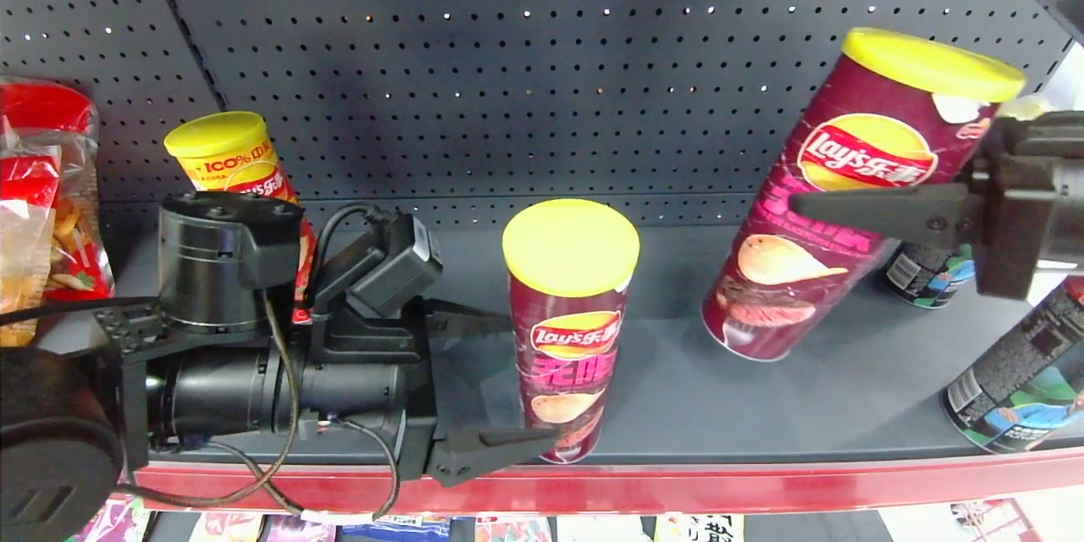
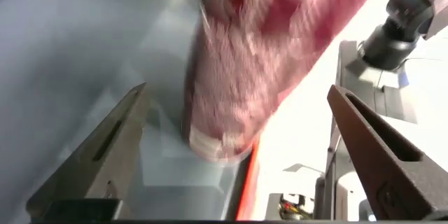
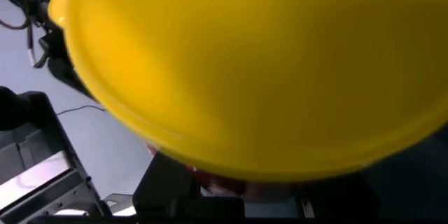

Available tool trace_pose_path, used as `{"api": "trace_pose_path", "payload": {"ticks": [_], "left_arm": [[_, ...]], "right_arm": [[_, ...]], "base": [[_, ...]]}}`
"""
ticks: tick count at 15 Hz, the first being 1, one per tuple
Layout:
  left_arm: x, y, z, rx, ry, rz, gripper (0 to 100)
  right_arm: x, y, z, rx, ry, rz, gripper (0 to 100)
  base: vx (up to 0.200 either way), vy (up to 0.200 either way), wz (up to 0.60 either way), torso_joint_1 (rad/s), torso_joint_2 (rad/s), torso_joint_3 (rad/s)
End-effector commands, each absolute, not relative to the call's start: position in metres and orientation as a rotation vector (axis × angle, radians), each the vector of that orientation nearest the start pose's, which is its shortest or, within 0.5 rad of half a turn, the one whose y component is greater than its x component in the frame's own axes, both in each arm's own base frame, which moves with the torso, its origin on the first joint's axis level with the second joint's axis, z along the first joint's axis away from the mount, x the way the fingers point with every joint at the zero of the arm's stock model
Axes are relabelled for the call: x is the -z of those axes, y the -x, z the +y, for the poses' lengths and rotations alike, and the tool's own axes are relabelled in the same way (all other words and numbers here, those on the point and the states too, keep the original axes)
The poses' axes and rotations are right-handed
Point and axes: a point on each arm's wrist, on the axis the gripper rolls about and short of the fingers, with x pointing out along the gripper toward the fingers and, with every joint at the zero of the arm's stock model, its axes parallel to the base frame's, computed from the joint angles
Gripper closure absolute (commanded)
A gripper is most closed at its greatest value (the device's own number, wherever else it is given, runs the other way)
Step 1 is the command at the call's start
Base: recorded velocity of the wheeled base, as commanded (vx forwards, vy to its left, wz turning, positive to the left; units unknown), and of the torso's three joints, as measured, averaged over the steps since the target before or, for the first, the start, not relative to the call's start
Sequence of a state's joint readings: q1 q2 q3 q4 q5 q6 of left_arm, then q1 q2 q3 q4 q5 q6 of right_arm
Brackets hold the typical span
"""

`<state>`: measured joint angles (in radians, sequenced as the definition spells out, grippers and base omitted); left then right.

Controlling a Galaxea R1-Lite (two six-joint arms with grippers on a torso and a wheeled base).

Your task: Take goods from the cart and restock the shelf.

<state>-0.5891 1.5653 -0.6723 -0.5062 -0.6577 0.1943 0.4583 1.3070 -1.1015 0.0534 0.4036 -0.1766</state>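
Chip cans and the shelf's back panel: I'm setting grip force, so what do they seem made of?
The tilted can and upright can: likely cardboard tube with glossy printed wrap; it shows soft highlights. Their yellow lids: smooth plastic, apparently. The back panel: matte painted perforated metal, probably.

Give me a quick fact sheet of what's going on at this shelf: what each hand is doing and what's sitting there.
Left hand: open, fingers either side of the upright can, near the front edge of the shelf
Right hand: shut on the tilted can, yellow lid up
Base of tilted can: low over the shelf; contact unclear
Back left: red can with a yellow lid
Far left: snack bags
Far right: dark cans
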Motion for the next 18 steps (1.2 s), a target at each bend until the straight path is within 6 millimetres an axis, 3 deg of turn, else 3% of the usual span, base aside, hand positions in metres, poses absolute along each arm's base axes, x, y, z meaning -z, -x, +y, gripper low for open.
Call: {"api": "trace_pose_path", "payload": {"ticks": [1,6,14,18], "left_arm": [[-0.177,-0.195,-0.144,1.246,-0.148,0.283,0],[-0.171,-0.180,-0.126,1.189,-0.114,0.319,0],[-0.161,-0.157,-0.094,1.102,-0.098,0.336,0],[-0.161,-0.149,-0.084,1.073,-0.091,0.326,0]], "right_arm": [[-0.295,-0.214,0.116,-0.890,0.186,0.217,100],[-0.285,-0.258,0.139,-0.899,0.202,0.252,100],[-0.264,-0.289,0.169,-0.952,0.243,0.289,100],[-0.266,-0.302,0.176,-0.951,0.242,0.276,100]], "base": [[0.000,0.000,0.00,0.000,0.00,0.000],[0.000,0.000,0.00,0.000,0.00,0.000],[0.000,0.000,0.00,0.000,0.00,0.000],[0.000,0.000,0.00,0.000,0.00,0.000]]}}
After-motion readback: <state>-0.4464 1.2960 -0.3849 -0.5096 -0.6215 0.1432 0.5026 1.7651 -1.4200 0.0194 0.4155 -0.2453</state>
